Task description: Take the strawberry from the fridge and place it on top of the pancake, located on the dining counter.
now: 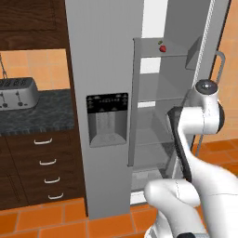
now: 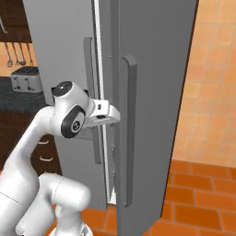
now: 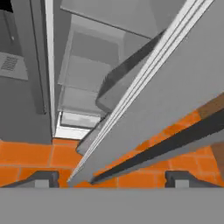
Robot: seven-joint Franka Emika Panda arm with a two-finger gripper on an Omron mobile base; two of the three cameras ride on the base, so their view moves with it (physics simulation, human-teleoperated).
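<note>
One tiny rounded red strawberry [image 1: 162,48] on upper fridge [image 1: 102,69] shelf, right door ajar; hand [image 3: 111,179] open beside door edge.

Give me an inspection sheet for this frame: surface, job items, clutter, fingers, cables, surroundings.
Surface: fridge shelf high up, behind the partly open right door.
Job items: strawberry on that high shelf; fridge with left door shut, black dispenser panel in it.
Clutter: small green item just behind the strawberry; lower shelves look bare.
Fingers: gripper open, holding nothing, fingers spread beside the door's edge, pointing down toward the floor.
Cables: nothing seen.
Surroundings: toaster on dark counter, drawers below, hanging utensils, orange tile floor.
</note>
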